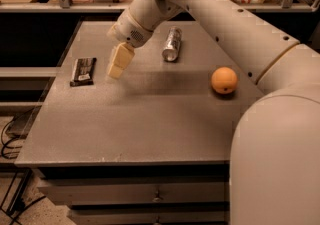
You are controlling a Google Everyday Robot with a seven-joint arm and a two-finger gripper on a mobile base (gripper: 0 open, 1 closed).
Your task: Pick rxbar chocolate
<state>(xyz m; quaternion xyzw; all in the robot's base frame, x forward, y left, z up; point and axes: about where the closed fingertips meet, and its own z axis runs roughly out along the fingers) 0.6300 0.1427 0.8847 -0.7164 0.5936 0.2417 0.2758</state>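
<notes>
The rxbar chocolate (83, 71) is a flat black bar with pale markings. It lies on the grey table (135, 119) near the left edge. My gripper (116, 69) hangs from the white arm just right of the bar, above the table, a short gap away from it. It holds nothing.
A silver can (171, 44) lies on its side at the back middle. A round orange fruit (224, 80) sits to the right. My arm crosses the table's right side. Shelves with bags and clutter stand behind the table.
</notes>
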